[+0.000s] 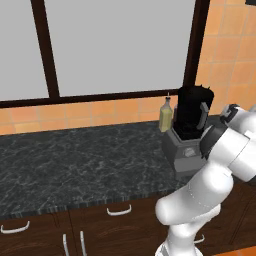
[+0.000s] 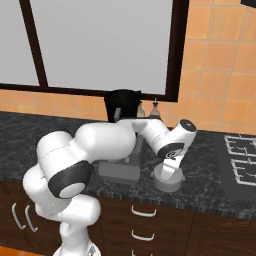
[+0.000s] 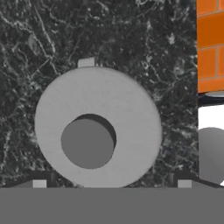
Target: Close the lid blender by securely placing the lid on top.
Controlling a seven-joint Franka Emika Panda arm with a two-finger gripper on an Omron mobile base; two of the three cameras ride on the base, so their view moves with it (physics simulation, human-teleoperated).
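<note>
The blender (image 1: 192, 117) stands at the right of the left base view with a yellowish bottle (image 1: 165, 116) just beside it on its left. The tabletop (image 1: 75, 165) spreads bare across the left. The lid (image 3: 98, 127) lies flat, dark stone around its rim.

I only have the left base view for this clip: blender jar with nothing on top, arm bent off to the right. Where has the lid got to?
Observer: The lid lies flat on the dark marble counter, seen from directly above in the hand view.
Operator: Is the gripper already on it?
Observer: Not yet. The fingertips stand wide apart at the bottom of that view, either side of the lid, with nothing between them.
Operator: Which side of the blender is it on?
Observer: In the right base view the lid sits on the counter to the right of the blender, near the front edge, under the robot's wrist.
</note>
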